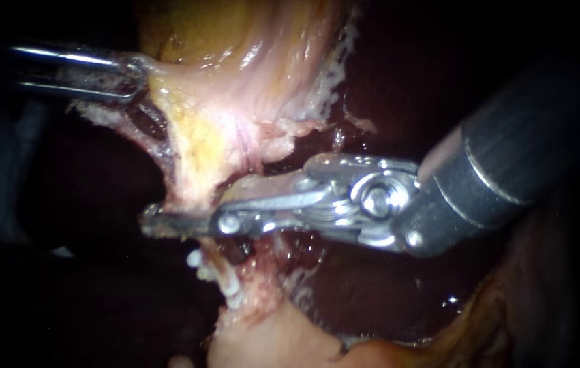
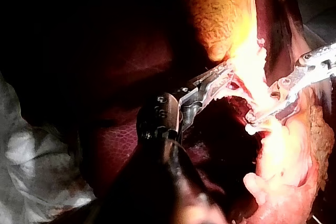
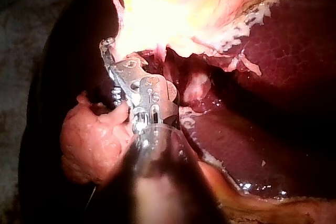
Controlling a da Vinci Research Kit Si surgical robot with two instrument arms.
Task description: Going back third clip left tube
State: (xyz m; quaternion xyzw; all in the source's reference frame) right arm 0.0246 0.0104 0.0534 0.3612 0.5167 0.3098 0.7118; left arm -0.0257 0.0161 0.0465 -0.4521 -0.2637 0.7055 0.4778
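Tube between parted right end effector

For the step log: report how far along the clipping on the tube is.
Done: white clips appear to sit on the tube, though I cannot count three. In hand: the right instrument lies across the tube just above them, and the left instrument holds the pale tissue stretched. Left: drawing the right instrument clear of the tube.
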